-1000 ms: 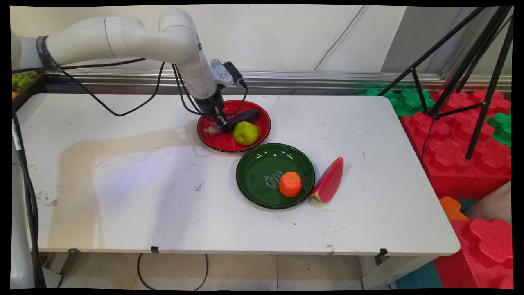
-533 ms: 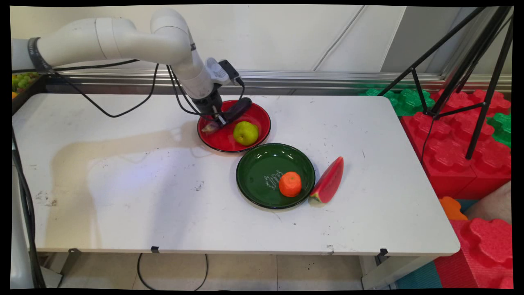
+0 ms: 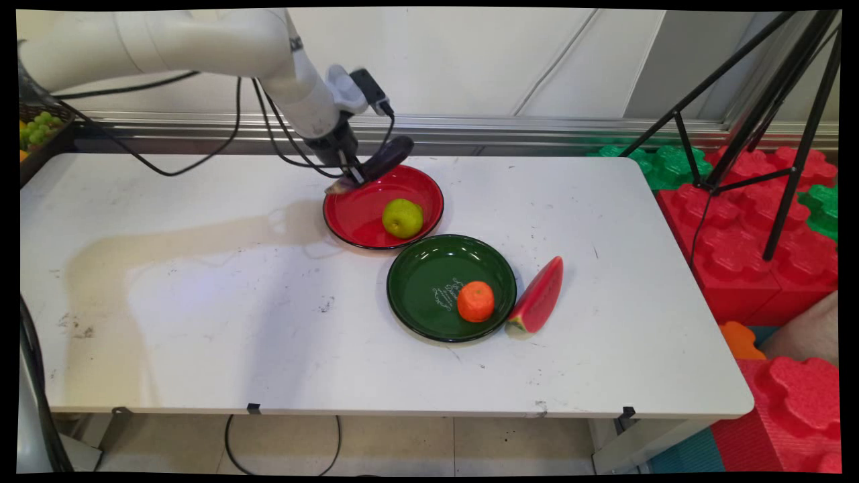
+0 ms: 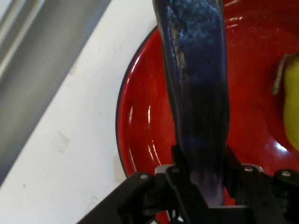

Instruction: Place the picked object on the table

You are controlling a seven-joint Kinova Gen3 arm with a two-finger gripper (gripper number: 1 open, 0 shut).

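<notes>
Eggplant (image 3: 384, 161) in pincer (image 3: 354, 176) above red plate (image 3: 362, 228)

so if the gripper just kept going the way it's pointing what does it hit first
Probably the red plate: the gripper, shut on the eggplant, points down at the plate's rim area, with the table just beyond. Depth is unclear.

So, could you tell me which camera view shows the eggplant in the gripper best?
The hand view: the dark purple eggplant fills it, clamped between the gripper fingers above the red plate. The main view shows the eggplant small, lifted over the red plate's far rim, partly hidden by the gripper.
</notes>
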